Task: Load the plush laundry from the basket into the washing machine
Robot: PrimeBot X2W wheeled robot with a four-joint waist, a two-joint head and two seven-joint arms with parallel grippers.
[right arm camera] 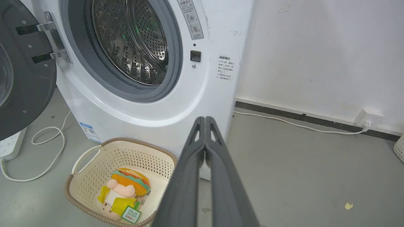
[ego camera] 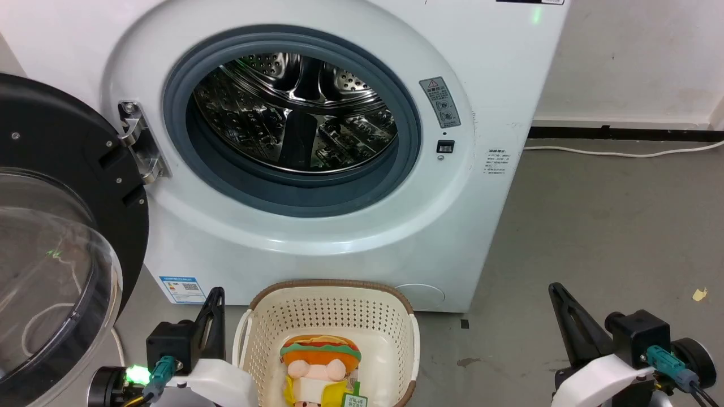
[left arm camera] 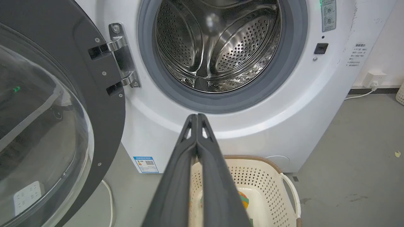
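Plush laundry [ego camera: 319, 367] lies in the basket [ego camera: 331, 308], 6 o'clock of the washing machine [ego camera: 339, 237]; left tool [left arm camera: 196, 116] and right tool [right arm camera: 205, 119] clenched, empty.

Left gripper [left arm camera: 196, 118] had its fingers pressed together, tips lined up under the grey door ring [left arm camera: 293, 63]. Washing machine [left arm camera: 284, 132] door [left arm camera: 107, 126] stood open at view left, steel drum [left arm camera: 217, 41] exposed. Basket [left arm camera: 271, 179] sat on the grey floor [left arm camera: 347, 164] against the machine front. Plush laundry [left arm camera: 243, 200] showed as an orange-green sliver beside one finger.
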